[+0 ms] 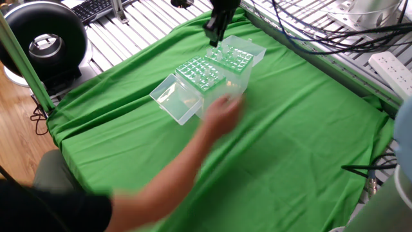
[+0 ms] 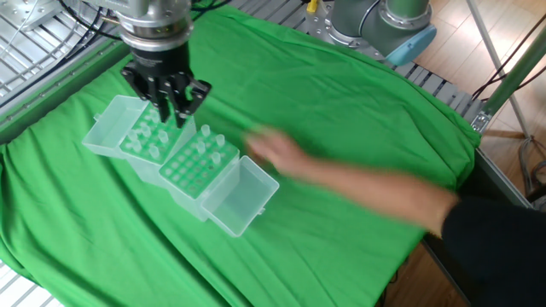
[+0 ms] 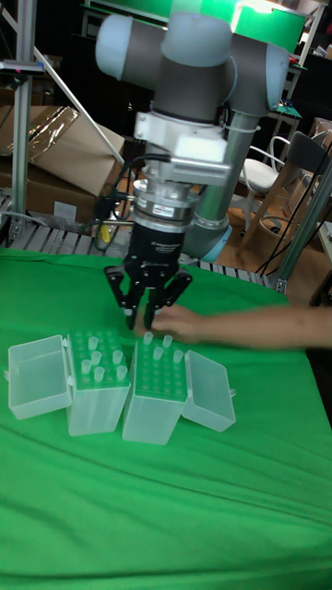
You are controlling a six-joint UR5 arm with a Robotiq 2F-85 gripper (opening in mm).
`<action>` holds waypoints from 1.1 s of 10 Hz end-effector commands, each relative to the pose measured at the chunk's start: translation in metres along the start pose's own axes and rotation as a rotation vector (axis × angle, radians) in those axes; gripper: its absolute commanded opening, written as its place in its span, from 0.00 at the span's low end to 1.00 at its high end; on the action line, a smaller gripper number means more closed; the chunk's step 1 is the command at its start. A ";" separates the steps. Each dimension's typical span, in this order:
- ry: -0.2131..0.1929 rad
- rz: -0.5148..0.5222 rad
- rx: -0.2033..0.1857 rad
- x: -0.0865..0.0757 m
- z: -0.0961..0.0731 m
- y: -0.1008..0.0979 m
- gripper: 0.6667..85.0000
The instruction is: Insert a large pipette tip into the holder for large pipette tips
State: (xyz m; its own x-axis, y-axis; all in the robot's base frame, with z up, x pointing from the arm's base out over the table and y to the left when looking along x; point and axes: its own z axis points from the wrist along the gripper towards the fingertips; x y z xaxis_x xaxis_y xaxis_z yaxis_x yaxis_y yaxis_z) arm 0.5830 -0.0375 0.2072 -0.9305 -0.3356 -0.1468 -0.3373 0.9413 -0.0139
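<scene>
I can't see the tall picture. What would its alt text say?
A grey robot arm points its black gripper down over two translucent grid-topped boxes with open lids, standing side by side on a green cloth. A person's hand reaches in from the right, just behind the boxes and beside the gripper.

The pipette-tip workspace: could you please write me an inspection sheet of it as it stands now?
Surface: green cloth covers the table, lightly wrinkled.
Job's things: holder for large pipette tips, lid open, a few tips standing in its grid.
Clutter: second tip box right beside the holder, lid open, tips in it; person's hand, blurred, near the holder.
Grippers: pincer above the boxes, apparently open, holding nothing.
Cables: black bundle hanging past the table's far edge.
Surroundings: keyboard, power strip.
</scene>
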 end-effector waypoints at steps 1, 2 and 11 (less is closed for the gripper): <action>-0.016 -0.048 -0.005 0.007 0.001 -0.043 0.36; -0.021 -0.051 -0.007 0.009 0.003 -0.053 0.36; -0.084 -0.019 -0.038 0.009 0.042 -0.057 0.36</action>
State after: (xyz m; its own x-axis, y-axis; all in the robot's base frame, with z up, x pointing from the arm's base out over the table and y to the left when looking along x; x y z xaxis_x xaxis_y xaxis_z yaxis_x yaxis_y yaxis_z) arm 0.5991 -0.0966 0.1708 -0.9064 -0.3668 -0.2096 -0.3751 0.9270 0.0003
